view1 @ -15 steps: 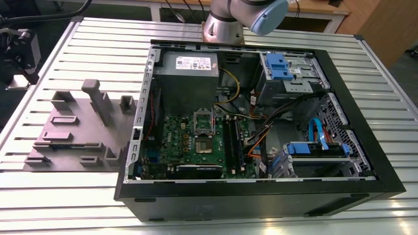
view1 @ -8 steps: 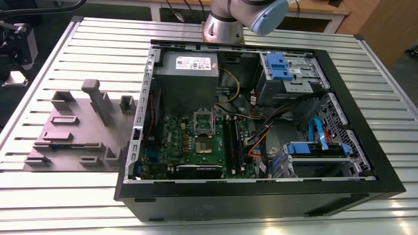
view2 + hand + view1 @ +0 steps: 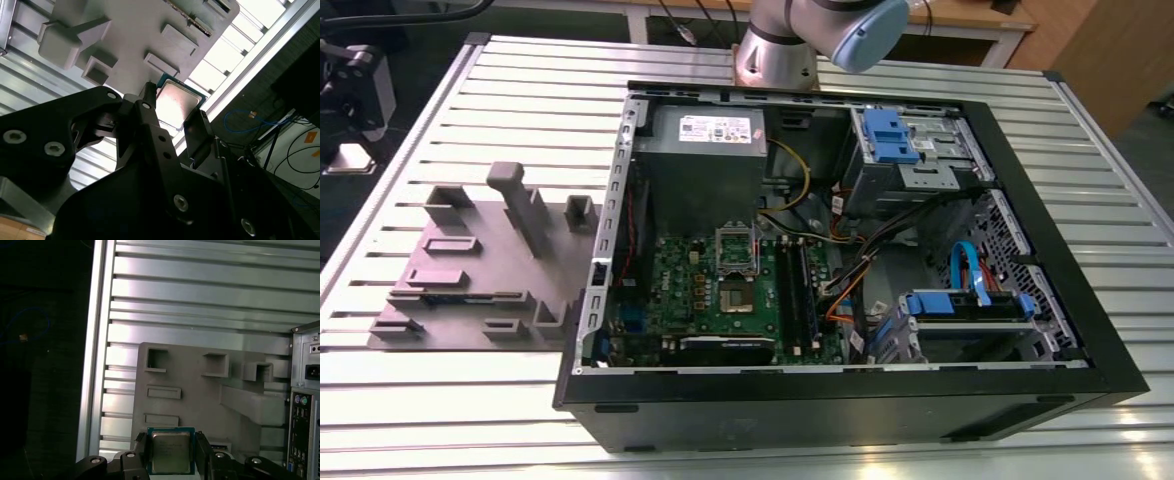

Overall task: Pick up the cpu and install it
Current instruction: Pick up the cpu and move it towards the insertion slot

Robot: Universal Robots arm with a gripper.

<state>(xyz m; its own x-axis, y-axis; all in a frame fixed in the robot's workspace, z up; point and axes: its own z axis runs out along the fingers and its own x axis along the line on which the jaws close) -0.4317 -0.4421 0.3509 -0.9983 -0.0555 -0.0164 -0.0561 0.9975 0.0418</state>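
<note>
Jaws pinch the cpu point(image 3: 170, 450) by two opposite edges, so the gripper point(image 3: 172, 454) has it dead centre, metal top facing both wrist cameras, hanging over the grey holder block point(image 3: 200, 385), beside the computer case point(image 3: 305, 390), not in it.

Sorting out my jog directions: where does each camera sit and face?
Exterior view: off-arm, high, looking down into the open case; arm joint shows.
First wrist view: on the wrist, facing the grey fixture; gripper shows.
Second wrist view: on the wrist, slanted across the gripper toward the fixture.
Shared: both wrist views show the cpu gripped.
</note>
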